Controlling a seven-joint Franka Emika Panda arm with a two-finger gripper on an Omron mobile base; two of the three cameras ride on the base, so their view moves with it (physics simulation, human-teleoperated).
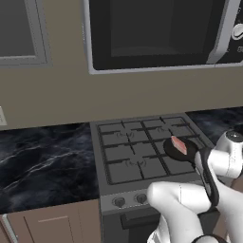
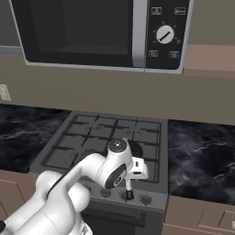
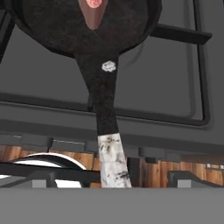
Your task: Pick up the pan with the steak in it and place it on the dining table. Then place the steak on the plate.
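Observation:
The black pan [image 1: 181,149] sits on the front right burner of the stove [image 1: 124,156], with the pink-red steak [image 1: 178,144] lying in it. In the hand view the pan [image 3: 83,22] is at the top with the steak [image 3: 93,8] at its edge. Its long handle [image 3: 107,113] runs down to a pale end between my two dark fingertips [image 3: 39,177]. My gripper [image 3: 113,179] is open and straddles the handle's end without touching it. In the right base view the gripper [image 2: 129,190] points down at the stove's front edge. The dining table and the plate are out of view.
A microwave [image 2: 105,32] hangs above the stove. Black marble counters [image 1: 47,161] on brown cabinets flank the stove on both sides [image 2: 202,156]. Knobs [image 1: 118,201] line the stove's front panel just below the gripper. My white arm covers the stove's front right corner.

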